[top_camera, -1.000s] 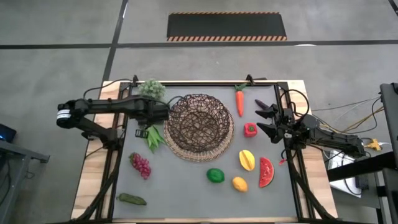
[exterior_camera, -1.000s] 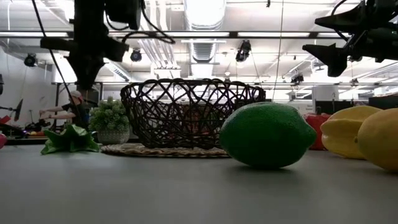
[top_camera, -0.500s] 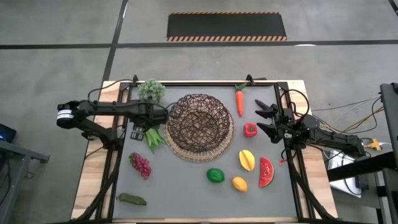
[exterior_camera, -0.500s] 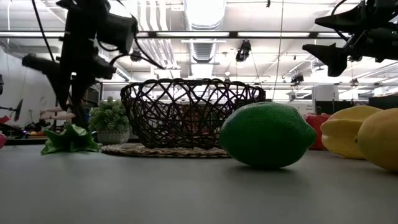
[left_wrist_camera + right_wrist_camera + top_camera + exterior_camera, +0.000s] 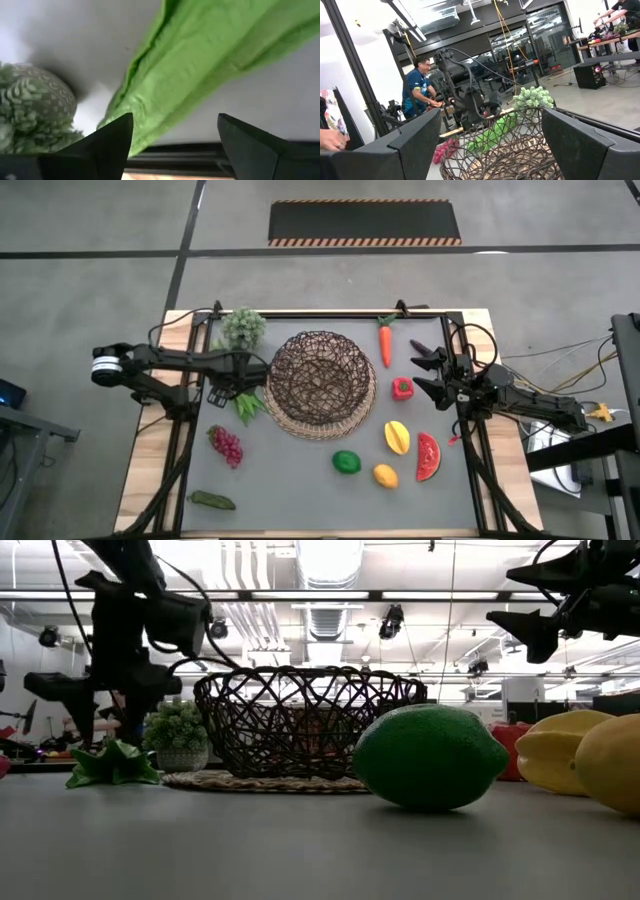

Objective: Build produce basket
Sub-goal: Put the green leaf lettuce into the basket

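Left gripper (image 5: pixel 222 392) is hovering partly open right over the long floppy green leaves (image 5: pixel 246 402), left of centre. Their long axis is running diagonally beside the dark wire-weave basket (image 5: pixel 320 383); the right gripper (image 5: pixel 430 375), also open, is sitting far off.

Overhead, table-level, right wrist — basket (image 5: pixel 318 383) shared.

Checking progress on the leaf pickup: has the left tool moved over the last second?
Yes. The left tool has drawn away from the basket rim, now open above the green leaves.
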